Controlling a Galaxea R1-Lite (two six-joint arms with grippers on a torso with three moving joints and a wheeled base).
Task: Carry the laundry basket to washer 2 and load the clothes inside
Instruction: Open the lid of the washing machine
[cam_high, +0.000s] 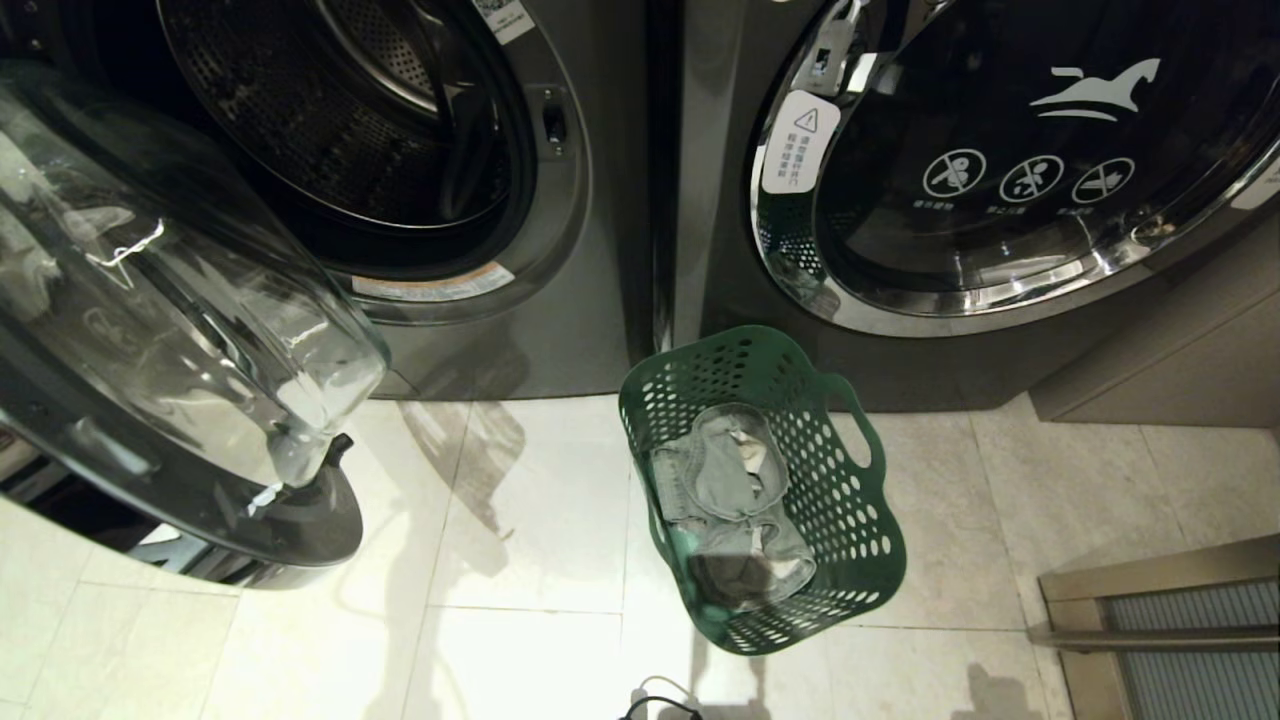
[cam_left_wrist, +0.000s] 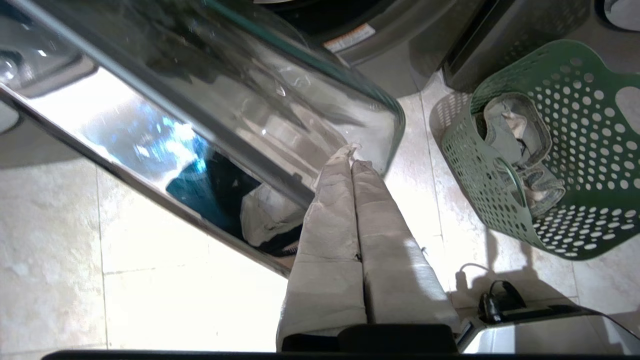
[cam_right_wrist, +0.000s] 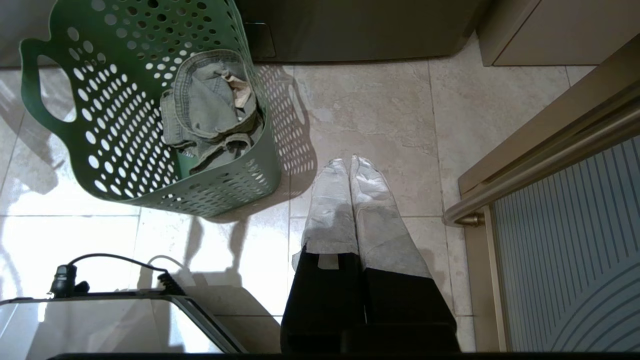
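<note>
Laundry basket (cam_left_wrist: 575, 160) holding clothes (cam_left_wrist: 520, 145), sitting on floor (cam_left_wrist: 150, 300) off to side of left gripper (cam_left_wrist: 351, 152); left gripper pressing shut, empty, tips nearing open washer door (cam_left_wrist: 200, 100). Right gripper (cam_right_wrist: 350, 162) hanging shut, empty, beside basket.

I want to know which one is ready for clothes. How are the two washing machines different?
The left washer has its glass door swung wide open, so you can see the holey metal drum inside. The right washer has its door shut, dark and shiny, with white stickers and a horse picture. Both are grey front-loaders standing side by side, with the green basket on the floor before them.
</note>
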